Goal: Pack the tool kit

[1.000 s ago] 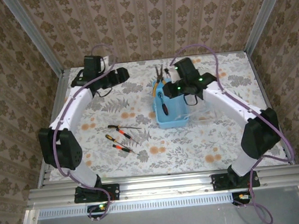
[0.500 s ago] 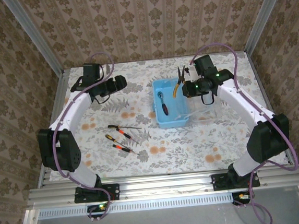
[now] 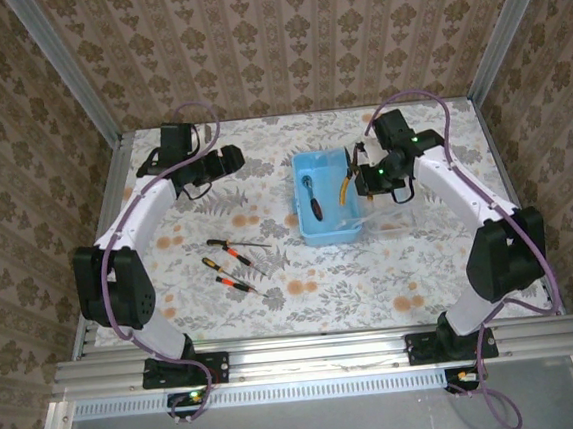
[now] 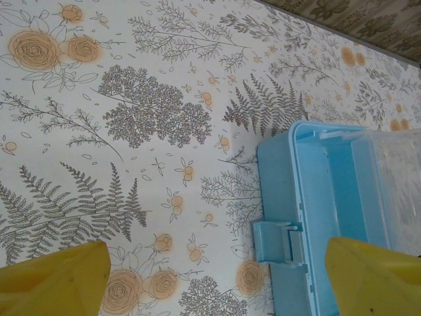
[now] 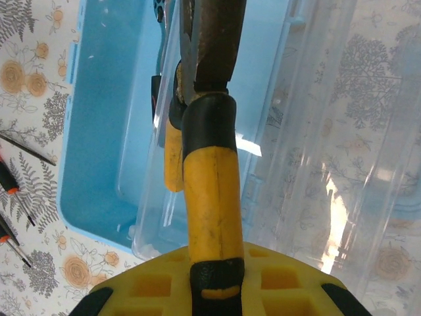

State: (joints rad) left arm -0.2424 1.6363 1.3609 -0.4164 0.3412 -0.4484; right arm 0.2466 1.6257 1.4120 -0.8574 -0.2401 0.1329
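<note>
Right of centre in the top view, the right gripper (image 3: 361,176) is clamped on the yellow-handled pliers (image 3: 347,179), holding them over the right edge of the open light-blue case (image 3: 318,230). In the right wrist view the pliers (image 5: 210,164) point toward the top of the frame, above where the case (image 5: 105,118) meets its clear lid (image 5: 322,131). One ratchet wrench lies inside the case. Four loose screwdrivers (image 3: 233,264) lie on the floral table (image 3: 411,264), lower left of the case. At upper left, the left gripper (image 3: 230,161) hangs empty, its yellow fingers (image 4: 56,280) spread wide.
</note>
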